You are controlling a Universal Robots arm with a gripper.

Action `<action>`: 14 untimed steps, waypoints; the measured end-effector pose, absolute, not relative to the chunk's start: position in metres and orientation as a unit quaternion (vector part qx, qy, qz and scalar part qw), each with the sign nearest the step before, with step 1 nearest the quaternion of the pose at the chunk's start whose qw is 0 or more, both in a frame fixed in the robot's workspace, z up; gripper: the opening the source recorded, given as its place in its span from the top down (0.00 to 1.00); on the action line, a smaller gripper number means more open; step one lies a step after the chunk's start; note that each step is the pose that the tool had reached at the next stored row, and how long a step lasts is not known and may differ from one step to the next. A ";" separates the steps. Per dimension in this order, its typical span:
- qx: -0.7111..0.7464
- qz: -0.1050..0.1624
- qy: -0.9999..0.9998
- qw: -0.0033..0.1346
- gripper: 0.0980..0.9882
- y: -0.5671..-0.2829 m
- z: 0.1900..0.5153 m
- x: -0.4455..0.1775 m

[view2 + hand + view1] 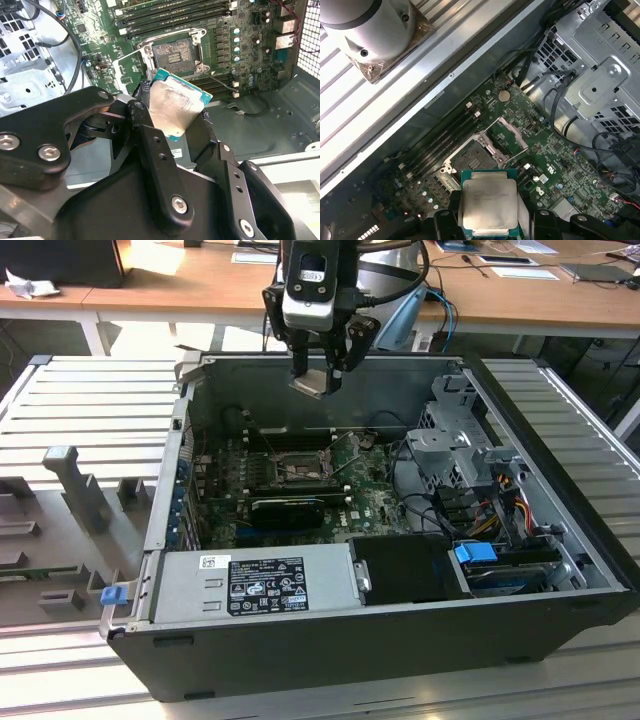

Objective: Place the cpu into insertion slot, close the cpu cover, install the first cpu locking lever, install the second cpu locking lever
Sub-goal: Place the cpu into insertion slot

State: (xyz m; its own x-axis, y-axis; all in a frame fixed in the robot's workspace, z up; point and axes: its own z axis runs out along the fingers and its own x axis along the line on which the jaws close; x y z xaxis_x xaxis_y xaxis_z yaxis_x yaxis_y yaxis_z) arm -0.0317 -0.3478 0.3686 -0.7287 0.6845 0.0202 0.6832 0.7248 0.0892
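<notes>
My gripper (pixel 318 375) hangs over the inside of the open computer case, shut on the cpu (pixel 310 383). In both wrist views the cpu (pixel 175 107) (pixel 489 202) shows as a silver-topped square chip with a green edge, pinched at two opposite sides by the black fingers (pixel 145 130). Below it, on the green motherboard (pixel 555 150), lies the insertion slot (pixel 470 159) (pixel 174 52) (pixel 298 462), uncovered and with nothing in it. The cpu cover (pixel 512 131) (pixel 131 70) stands swung open beside the slot. The cpu is well above the slot and apart from it.
A grey power supply (pixel 255 585) fills the case's near side. A metal drive cage (pixel 460 440) with cables (pixel 500 500) stands at the exterior view's right. A long black block (pixel 290 508) lies just in front of the slot. Memory slots (pixel 175 15) run beside it.
</notes>
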 end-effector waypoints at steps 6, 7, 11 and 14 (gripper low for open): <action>0.399 0.045 0.916 0.009 0.52 -0.348 0.369 -0.032; 0.403 0.045 0.914 0.009 0.52 -0.348 0.369 -0.032; 0.420 0.045 0.906 0.010 0.52 -0.348 0.369 -0.032; 0.427 0.045 0.903 0.010 0.52 -0.348 0.369 -0.032</action>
